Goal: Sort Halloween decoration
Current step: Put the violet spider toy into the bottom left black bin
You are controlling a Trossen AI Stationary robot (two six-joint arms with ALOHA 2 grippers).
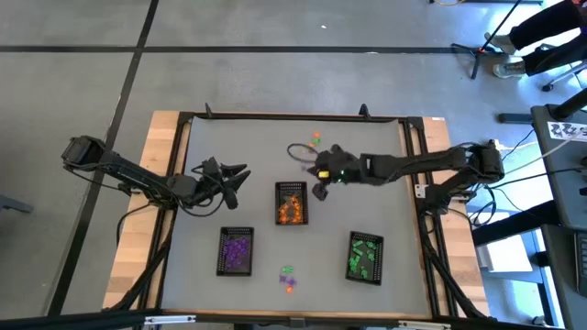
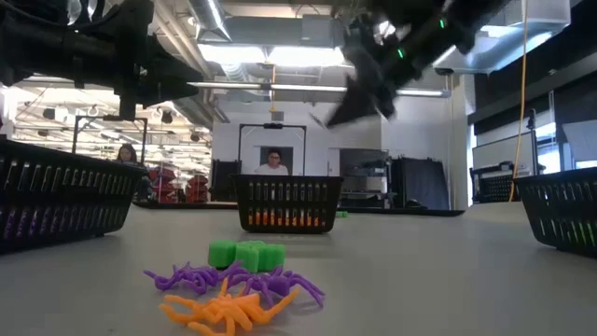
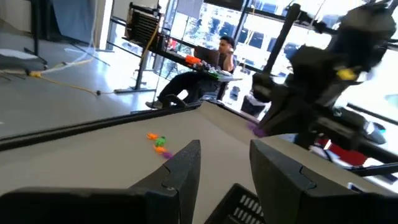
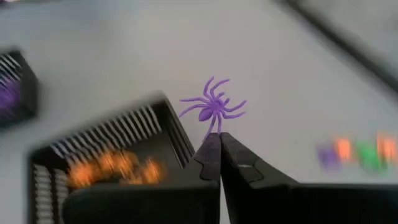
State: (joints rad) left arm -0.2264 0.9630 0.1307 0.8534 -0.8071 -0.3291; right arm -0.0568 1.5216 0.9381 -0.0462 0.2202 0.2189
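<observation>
1. Right pincer (image 4: 219, 142) has its fingers pressed together on one leg of a purple spider (image 4: 213, 107), which dangles from the tips above the grey tabletop (image 4: 280, 74).
2. Seen from above, that pincer (image 1: 320, 191) hangs just beside the upper right corner of the middle tray (image 1: 291, 203), the one holding orange pieces.
3. Left pincer (image 1: 240, 174) waits over the left part of the tabletop, fingers apart and empty; its own camera shows the two dark fingers (image 3: 180, 168) with a clear gap between them.
4. Purple tray (image 1: 236, 251) sits toward the near left and already holds purple trinkets.
5. Green tray (image 1: 365, 257) sits toward the near right with green trinkets inside.
6. Loose near pile (image 1: 288, 278) lies on the bare tabletop between the purple and green trays; from table height it shows green blocks (image 2: 246, 254), purple spiders (image 2: 280, 280) and an orange spider (image 2: 224, 311) touching one another.
7. Far cluster (image 1: 315, 138) of small orange and green bits lies near the tabletop's far edge.
8. People (image 2: 272, 162) sit in the room beyond.
</observation>
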